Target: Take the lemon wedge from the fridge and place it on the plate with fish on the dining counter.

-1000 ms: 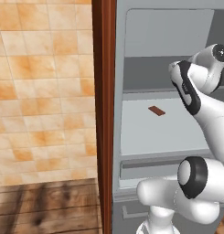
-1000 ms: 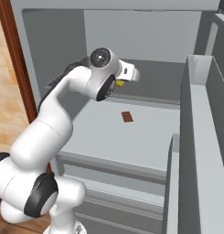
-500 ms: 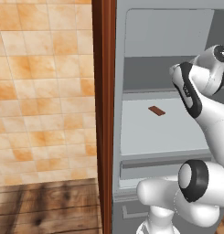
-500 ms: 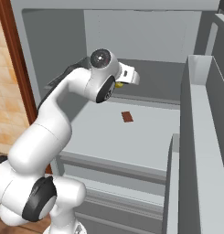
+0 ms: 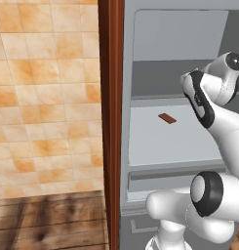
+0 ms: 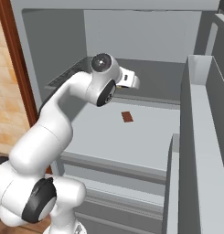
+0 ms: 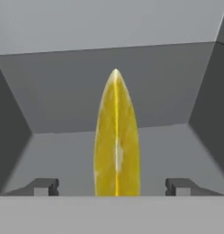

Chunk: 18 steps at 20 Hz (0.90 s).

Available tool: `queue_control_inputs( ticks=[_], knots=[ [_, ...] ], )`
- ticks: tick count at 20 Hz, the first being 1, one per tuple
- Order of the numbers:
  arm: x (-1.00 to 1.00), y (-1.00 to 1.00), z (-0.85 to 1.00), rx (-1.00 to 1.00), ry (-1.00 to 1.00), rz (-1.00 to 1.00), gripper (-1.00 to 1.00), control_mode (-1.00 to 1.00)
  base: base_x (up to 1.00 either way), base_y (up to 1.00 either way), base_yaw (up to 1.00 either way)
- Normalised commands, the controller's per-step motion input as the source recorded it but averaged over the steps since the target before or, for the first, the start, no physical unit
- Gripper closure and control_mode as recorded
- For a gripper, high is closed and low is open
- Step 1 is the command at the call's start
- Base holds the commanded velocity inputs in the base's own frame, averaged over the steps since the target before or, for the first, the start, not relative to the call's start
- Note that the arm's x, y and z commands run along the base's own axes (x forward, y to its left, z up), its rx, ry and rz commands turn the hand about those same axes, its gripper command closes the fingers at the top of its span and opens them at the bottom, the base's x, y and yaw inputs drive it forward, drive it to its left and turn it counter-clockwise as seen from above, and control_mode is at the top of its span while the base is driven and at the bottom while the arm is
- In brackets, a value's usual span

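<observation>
Arm point(image 6: 49, 137): glossy white rounded shells, fat tubular links, no cables or screws visible. Joints are dark grey/black discs and bands, one big round cap low on the body point(image 5: 207, 194), a smaller grey one up top. End effector point(image 7: 113, 187): two small dark grey blocky fingertips point(image 7: 44, 186), square-edged.

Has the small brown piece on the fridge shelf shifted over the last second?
No. The brown piece lies at the same spot on the fridge shelf, equally far from the shelf's front edge in both base views.
</observation>
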Motion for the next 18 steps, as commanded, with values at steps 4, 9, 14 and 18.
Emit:
queue_control_inputs(
  ticks=[4,9,14,18],
  knots=[
    [0.02,0.00,-0.03,0.00,0.02,0.00,1.00,-1.00,0.00,0.00,0.00],
    [0.00,0.00,0.00,0.00,0.00,0.00,1.00,-1.00,0.00,0.00,0.00],
    [-0.53,0.22,0.13,0.00,-0.08,0.00,1.00,-1.00,0.00,0.00,0.00],
    [-1.00,0.66,0.67,0.04,-0.12,0.00,1.00,-1.00,0.00,0.00,0.00]
  ],
)
